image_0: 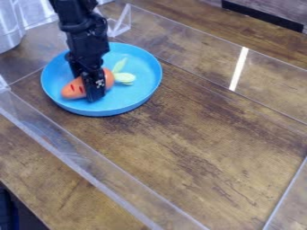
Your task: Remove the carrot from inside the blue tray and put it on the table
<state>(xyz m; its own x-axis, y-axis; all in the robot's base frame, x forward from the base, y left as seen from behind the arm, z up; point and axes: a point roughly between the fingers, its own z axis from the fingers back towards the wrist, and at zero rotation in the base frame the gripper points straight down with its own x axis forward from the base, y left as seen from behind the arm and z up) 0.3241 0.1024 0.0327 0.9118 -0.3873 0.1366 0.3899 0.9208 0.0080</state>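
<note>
Carrot: we see it (pixel 72 90) inside the blue tray (pixel 135 97), toward 8 o'clock of the tray's middle, its pale green top (pixel 125 79) pointing toward 2 or 3 o'clock.
Gripper: the black pincer (pixel 92 87) comes in from 11 o'clock, narrowed across the carrot's body, orange showing on both sides; we take it as holding the carrot.
Lift: we cannot tell from this one view whether the carrot's underside touches the tray floor.
Table: we have brown planks (pixel 186 157) from 3 to 6 o'clock of the tray, a likely place to set it down.
Risk, slip: we judge the rounded body could roll out if the fingers bite off-centre or the lift is jerky.
Risk, rim: too low a carry could catch the carrot on the raised edge and drag or tip the tray.
Risk, top: the leafy end sticks out sideways, so a swing toward 3 o'clock could knock it on the rim and twist the carrot in the grip.
Risk, release: opening too high over the planks could let it bounce or roll.
Count: we make it one carrot, one tray, one pincer, one table.
</note>
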